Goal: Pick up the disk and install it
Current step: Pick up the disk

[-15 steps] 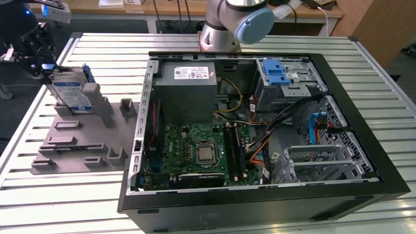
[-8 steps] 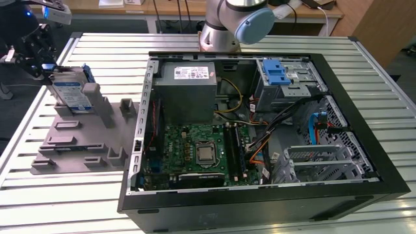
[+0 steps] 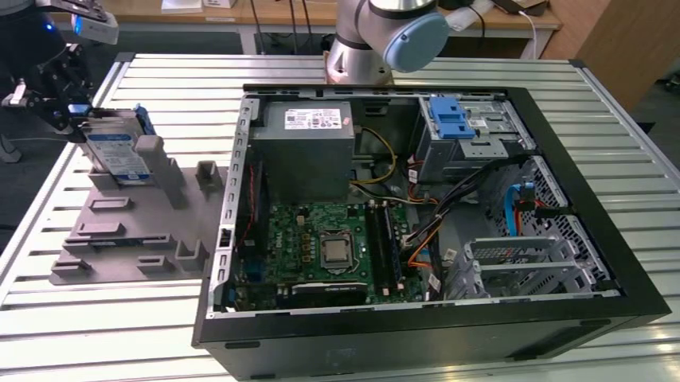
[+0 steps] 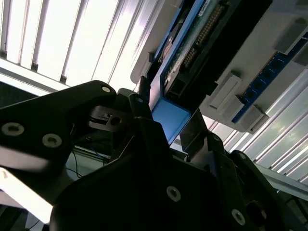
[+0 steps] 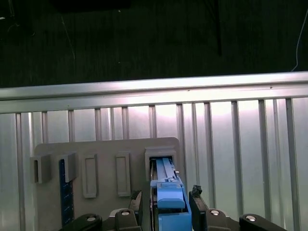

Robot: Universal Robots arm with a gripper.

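Fingers (image 5: 136,198) spread, straddles the disk (image 5: 168,204) standing upright in the gray holder (image 5: 106,149), at its end slot.

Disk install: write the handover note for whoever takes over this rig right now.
Gripper: open, its fingers straddle the blue carrier frame with a small gap on each side.
Disk: the silver rectangular hard drive, in that frame, stands on edge in a slot of the grey plastic holder, on the exterior view's left of the open black computer case.
Done: gripper lined up on the disk.
Left: disk not yet gripped, lifted or installed in the case.
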